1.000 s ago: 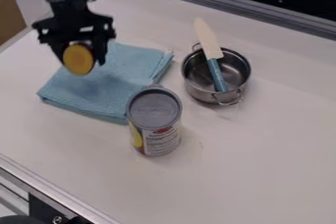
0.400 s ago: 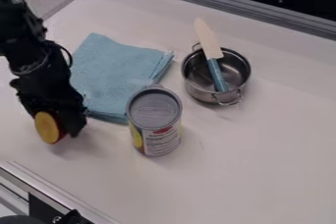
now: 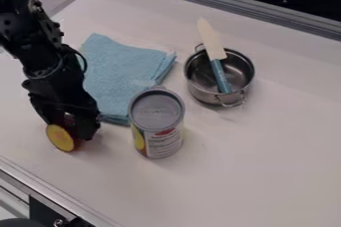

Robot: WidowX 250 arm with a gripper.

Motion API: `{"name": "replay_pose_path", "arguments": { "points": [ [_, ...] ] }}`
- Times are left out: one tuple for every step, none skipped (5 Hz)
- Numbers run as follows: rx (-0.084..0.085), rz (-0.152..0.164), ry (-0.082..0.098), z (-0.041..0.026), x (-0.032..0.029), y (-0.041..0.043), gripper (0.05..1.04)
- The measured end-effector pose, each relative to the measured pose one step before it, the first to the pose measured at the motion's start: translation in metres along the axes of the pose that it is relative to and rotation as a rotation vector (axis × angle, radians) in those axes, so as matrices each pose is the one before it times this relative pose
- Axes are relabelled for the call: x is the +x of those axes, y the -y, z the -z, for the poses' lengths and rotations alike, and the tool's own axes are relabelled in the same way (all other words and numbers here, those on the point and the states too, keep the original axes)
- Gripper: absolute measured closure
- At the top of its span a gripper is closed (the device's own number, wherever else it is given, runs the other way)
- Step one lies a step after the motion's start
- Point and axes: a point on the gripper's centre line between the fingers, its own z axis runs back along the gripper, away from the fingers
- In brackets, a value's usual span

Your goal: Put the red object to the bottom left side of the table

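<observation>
One gripper (image 3: 72, 130) and one red object (image 3: 61, 138), clamped in its jaws, shifted rightward in view; near them, one can (image 3: 157, 116), one cloth (image 3: 123, 66); farther, one knife (image 3: 212, 44) in one pot (image 3: 202, 94).

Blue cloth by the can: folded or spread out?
Folded: the blue cloth shows stacked layers along its right edge, near the metal pot.

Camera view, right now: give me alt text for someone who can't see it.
A black gripper holds a red object with a round yellow face at the lower left of a white table. To its right stands a can; farther back are a folded blue cloth and a steel pot holding a blue-handled, pale-bladed utensil.
</observation>
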Motion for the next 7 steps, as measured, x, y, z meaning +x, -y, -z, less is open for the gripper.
{"name": "replay_pose_path", "arguments": {
  "points": [
    [-0.0411,-0.0026,-0.0198,-0.00877,-0.00158,0.00085,0.085],
    [-0.0332,0.0017,-0.0304,-0.01405,0.00236,-0.00431,0.085],
    [0.0,-0.0541,0.0237,-0.03363,0.01656,-0.00025,0.084],
    [-0.0252,-0.0304,0.0298,-0.0105,0.00947,0.01196,0.085],
    [0.0104,-0.0841,0.0577,-0.00065,0.02301,0.01593,0.084],
    [-0.0033,-0.0786,0.056,0.01039,0.02543,0.02069,0.084],
    [0.014,-0.0329,0.0541,0.01217,0.01595,0.01984,0.084]
  ]
}}
